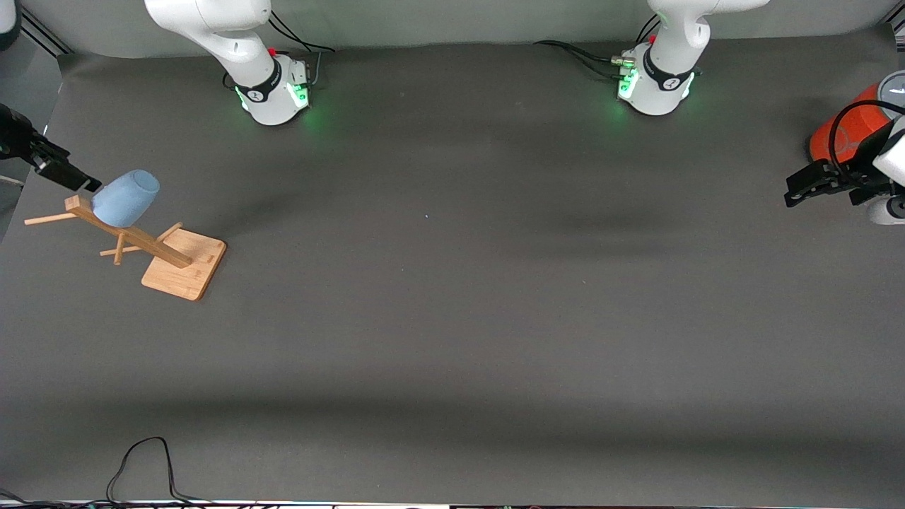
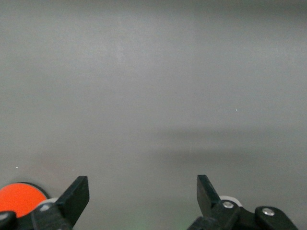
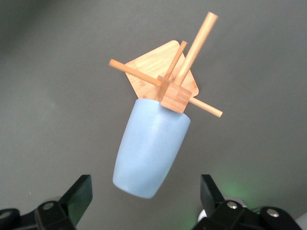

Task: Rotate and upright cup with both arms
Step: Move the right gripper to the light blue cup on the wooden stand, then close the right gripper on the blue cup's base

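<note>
The pale-blue cup [image 1: 127, 198] hangs mouth-down and tilted on a peg of a wooden rack [image 1: 185, 265] at the right arm's end of the table. In the right wrist view the cup [image 3: 151, 153] has its narrow base toward the camera and its rim against the rack's post [image 3: 173, 96]. My right gripper [image 1: 78, 180] is open beside and above the cup. Its jaws [image 3: 145, 181] stand wide on either side of the cup's base without touching it. My left gripper [image 1: 802, 191] is open and empty over the table at the left arm's end [image 2: 143, 182].
A large orange cylinder with a grey top [image 1: 845, 131] stands close by the left gripper and shows in the left wrist view [image 2: 19, 199]. The rack's pegs [image 3: 196, 43] stick out around the cup. A black cable [image 1: 141, 459] lies at the table's edge nearest the front camera.
</note>
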You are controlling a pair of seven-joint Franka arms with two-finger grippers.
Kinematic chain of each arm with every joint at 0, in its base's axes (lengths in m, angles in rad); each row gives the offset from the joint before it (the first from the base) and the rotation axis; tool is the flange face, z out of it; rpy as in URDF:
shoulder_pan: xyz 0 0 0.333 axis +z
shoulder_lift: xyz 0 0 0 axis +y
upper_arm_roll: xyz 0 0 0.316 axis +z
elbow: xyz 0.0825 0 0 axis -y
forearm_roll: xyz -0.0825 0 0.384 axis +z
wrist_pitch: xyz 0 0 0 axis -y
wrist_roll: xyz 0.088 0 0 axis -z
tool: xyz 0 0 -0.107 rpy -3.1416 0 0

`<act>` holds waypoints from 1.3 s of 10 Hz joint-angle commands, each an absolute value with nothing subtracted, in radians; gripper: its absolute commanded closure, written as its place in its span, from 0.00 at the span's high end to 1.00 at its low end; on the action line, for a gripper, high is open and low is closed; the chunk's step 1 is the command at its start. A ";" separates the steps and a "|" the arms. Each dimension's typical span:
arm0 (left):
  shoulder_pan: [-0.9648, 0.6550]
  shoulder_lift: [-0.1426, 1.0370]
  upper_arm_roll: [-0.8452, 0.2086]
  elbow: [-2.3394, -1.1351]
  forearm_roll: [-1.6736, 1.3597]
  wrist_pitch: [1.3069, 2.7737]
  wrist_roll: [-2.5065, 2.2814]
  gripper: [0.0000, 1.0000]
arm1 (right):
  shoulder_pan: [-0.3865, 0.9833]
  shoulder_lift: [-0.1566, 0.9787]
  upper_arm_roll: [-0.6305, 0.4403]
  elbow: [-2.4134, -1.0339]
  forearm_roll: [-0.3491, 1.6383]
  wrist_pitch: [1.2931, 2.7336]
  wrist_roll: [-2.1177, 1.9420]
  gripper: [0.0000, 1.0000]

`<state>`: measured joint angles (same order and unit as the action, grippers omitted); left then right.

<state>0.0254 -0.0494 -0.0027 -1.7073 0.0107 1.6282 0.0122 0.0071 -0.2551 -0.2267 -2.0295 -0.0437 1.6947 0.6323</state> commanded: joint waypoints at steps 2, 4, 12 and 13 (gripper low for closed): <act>0.025 -0.058 -0.002 -1.712 0.025 1.624 0.026 1.00 | 0.014 -0.279 -0.236 -2.138 -0.043 1.824 0.897 1.00; 0.023 -0.058 -0.002 -1.712 0.025 1.618 0.025 1.00 | 0.015 -0.279 -0.268 -2.198 -0.041 1.879 0.940 1.00; 0.025 -0.052 -0.002 -1.712 0.025 1.621 0.025 1.00 | 0.021 -0.258 -0.288 -2.298 -0.006 2.033 0.976 1.00; 0.025 -0.052 -0.002 -1.712 0.025 1.621 0.025 1.00 | 0.023 -0.258 -0.287 -2.296 -0.008 2.039 0.976 0.99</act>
